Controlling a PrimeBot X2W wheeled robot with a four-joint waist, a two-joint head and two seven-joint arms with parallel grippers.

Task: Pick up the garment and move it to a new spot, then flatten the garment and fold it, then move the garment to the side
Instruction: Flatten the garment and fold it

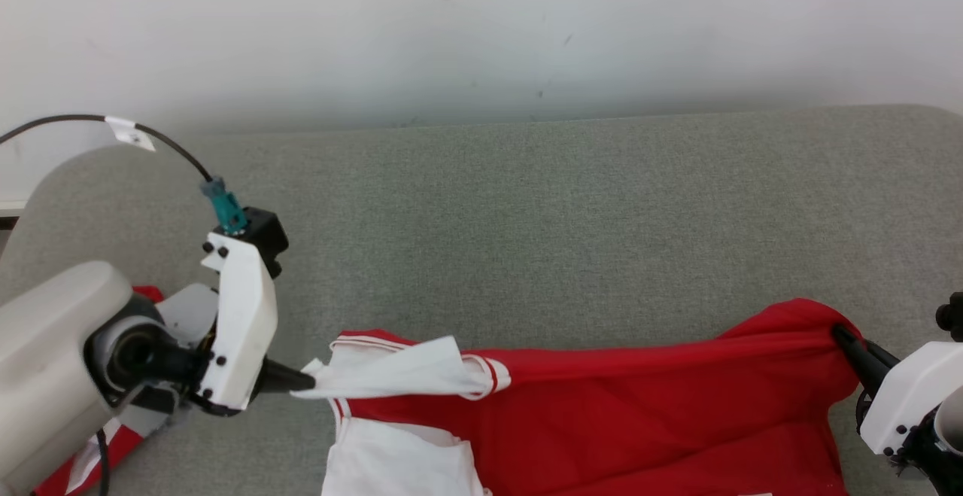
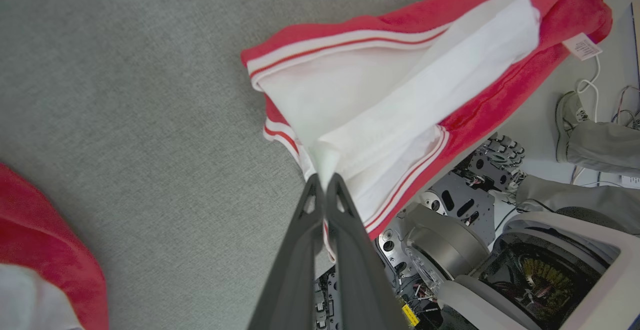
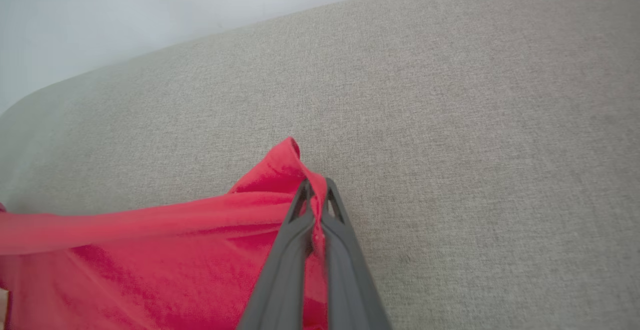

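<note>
Two pincers are clamped on one garment (image 1: 639, 421), red with white panels and red-and-white striped edging. It is stretched between them on the grey table (image 1: 527, 217), partly hanging over the near edge. The left pincer (image 1: 307, 383) pinches a white fold and the right pincer (image 1: 841, 336) pinches a red corner. One white tag (image 2: 581, 46) hangs from the garment's red edge, its print too small to read. One white label (image 1: 129, 133) wraps the black cable (image 1: 60, 120), with no legible writing. A second red-and-white cloth (image 1: 83, 458) lies under the left arm.
</note>
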